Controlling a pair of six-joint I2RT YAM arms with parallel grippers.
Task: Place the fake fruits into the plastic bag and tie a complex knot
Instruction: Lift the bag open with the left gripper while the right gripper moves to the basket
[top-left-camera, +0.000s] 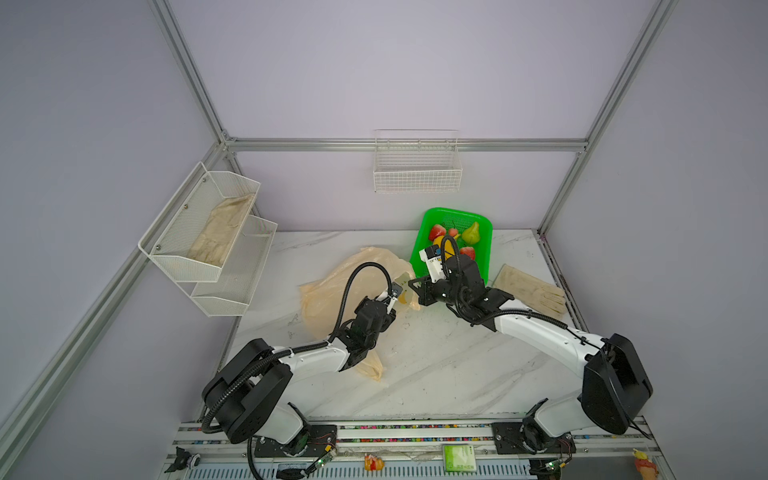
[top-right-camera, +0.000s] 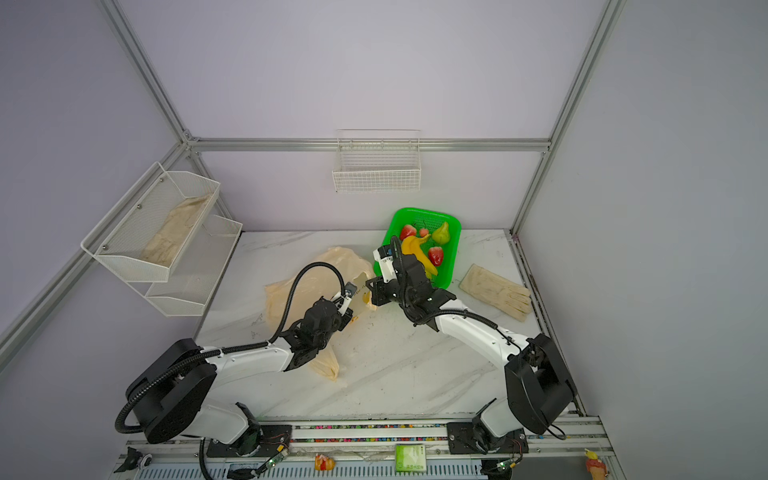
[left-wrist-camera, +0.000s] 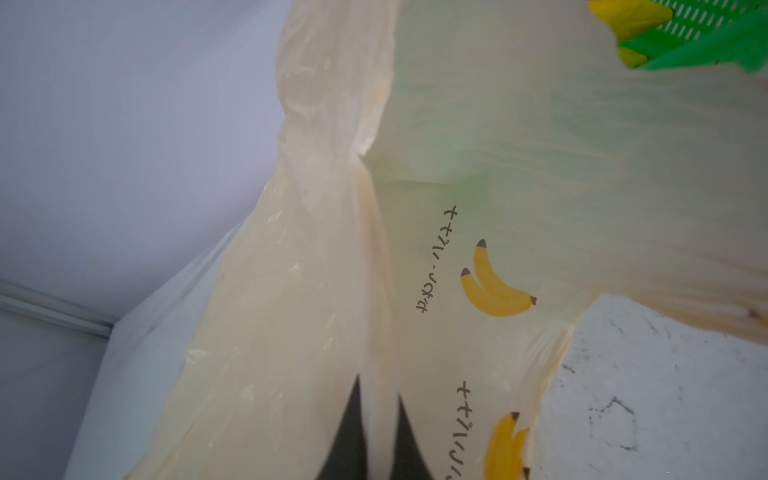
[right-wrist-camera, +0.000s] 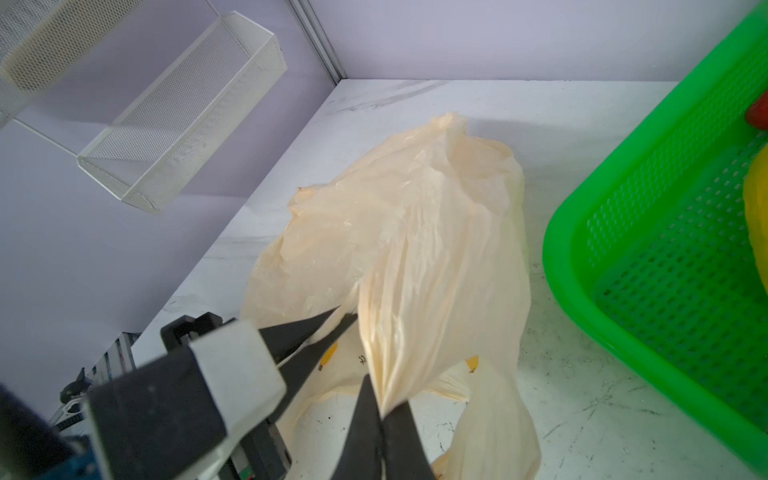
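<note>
Left fingers (right-wrist-camera: 299, 328), right fingers (right-wrist-camera: 360, 428) clamp one bag (right-wrist-camera: 415, 249) — basket (top-left-camera: 457, 212) holds (perhaps) five fruits (top-right-camera: 413, 245).

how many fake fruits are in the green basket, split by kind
strawberries: 2
banana bunch: 1
pear: 1
cherry: 1, small and red, hard to make out
total: 5, all in the green basket
</note>
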